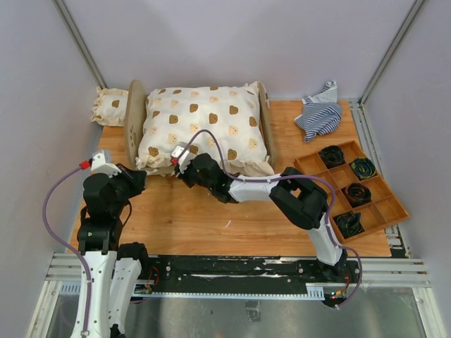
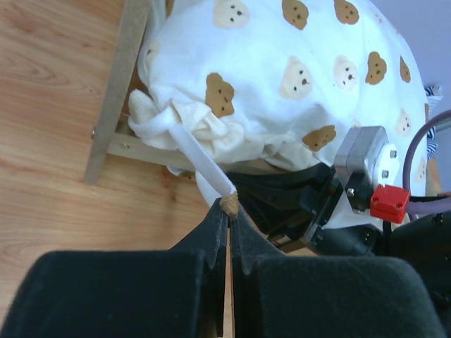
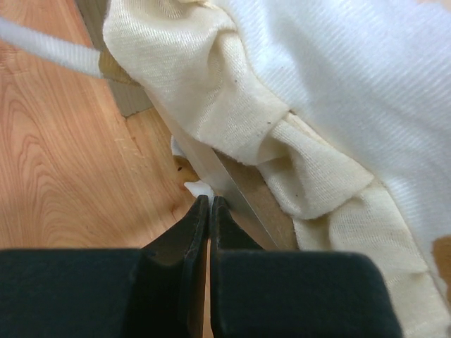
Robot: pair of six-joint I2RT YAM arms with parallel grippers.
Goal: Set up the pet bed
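White tie [image 2: 201, 158] pinched in left claw [image 2: 227, 211]; right claw [image 3: 210, 204] closed beside pet bed [image 1: 134, 116].

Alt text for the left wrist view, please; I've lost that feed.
The left tool, shut, pinches the tan tip of a white strap that runs up to the ruffled corner of the bear-print cushion. The cushion lies in the pet bed, wooden end board at left; the right arm is at right.
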